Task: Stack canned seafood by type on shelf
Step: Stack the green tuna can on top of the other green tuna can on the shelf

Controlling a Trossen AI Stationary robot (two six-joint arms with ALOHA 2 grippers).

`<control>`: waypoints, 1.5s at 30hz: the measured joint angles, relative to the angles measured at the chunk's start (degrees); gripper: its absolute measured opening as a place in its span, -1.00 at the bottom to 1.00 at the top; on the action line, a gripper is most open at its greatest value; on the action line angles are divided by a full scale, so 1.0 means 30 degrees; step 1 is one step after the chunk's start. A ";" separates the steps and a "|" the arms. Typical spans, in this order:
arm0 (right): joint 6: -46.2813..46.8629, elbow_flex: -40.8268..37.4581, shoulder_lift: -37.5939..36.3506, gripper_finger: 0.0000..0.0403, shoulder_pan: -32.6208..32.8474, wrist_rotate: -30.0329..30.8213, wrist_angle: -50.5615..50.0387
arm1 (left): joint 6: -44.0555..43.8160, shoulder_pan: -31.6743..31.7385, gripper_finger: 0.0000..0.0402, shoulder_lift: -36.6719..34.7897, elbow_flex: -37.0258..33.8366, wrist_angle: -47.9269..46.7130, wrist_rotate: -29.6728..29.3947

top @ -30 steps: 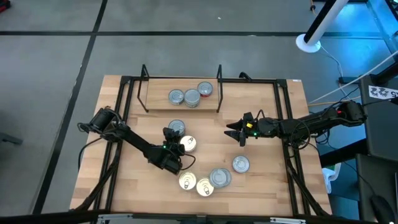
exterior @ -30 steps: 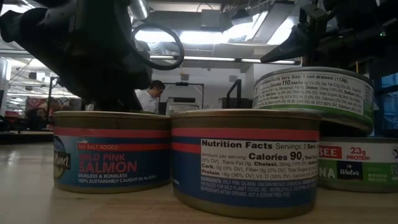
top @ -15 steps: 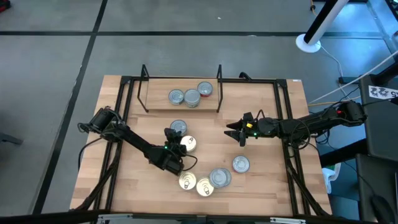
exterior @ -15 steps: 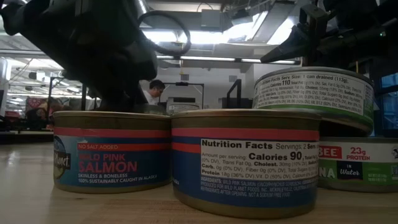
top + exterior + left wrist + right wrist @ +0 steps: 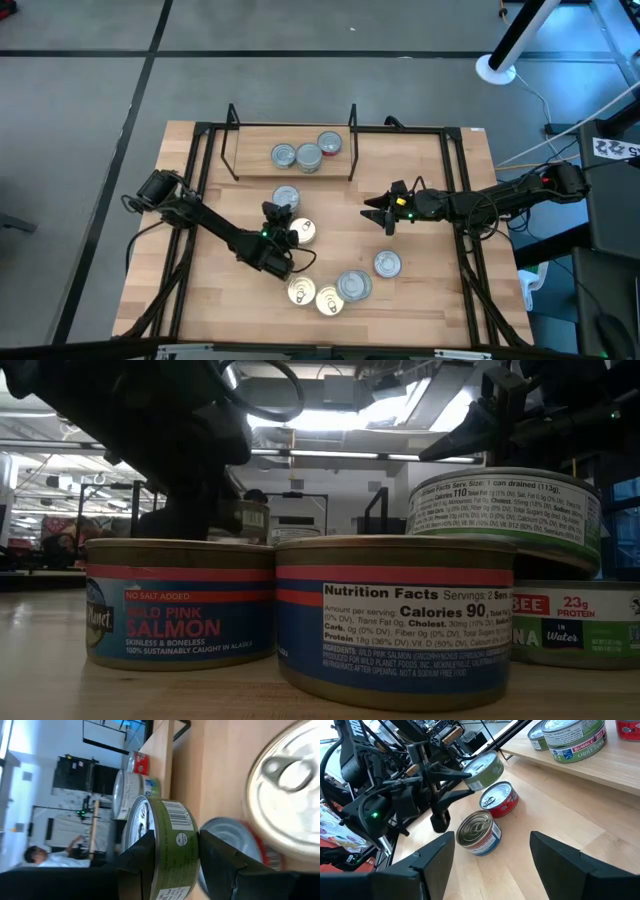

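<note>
Overhead view of the light-wood tabletop (image 5: 420, 300) with its black metal frame. At 12 o'clock, a small light-wood shelf (image 5: 255, 165) between two thin black uprights carries four round tins (image 5: 308, 155), one red-sided. The left gripper (image 5: 283, 212), reaching from 9 o'clock, clasps a silver-lidded tin (image 5: 286, 197) near centre, just beside a gold-lidded tin (image 5: 303, 231). The right gripper (image 5: 378, 213), reaching from 3 o'clock, stands with fingers apart, holding nothing. Five more tins (image 5: 340, 285) lie toward 6 o'clock.
</note>
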 joint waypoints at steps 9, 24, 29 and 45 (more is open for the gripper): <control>-0.0008 0.0000 0.0000 0.29 0.0005 0.0004 -0.0586 | 0.0845 0.0732 -0.38 -0.0078 0.0024 -0.2011 -0.1153; -0.0004 0.0000 0.0000 0.29 0.0007 0.0004 -0.0564 | -0.3502 0.3101 -0.38 -0.0078 0.0024 -0.7008 -0.1713; -0.0042 0.0000 0.0000 0.29 0.0007 0.0004 -0.0550 | -0.3248 0.4584 -0.38 -0.0078 0.0024 -0.6978 -0.1905; -0.0556 0.0000 0.0000 0.29 0.0003 0.0011 -0.0550 | -0.0833 0.6292 -0.38 -0.0078 0.0010 -0.4071 -0.2576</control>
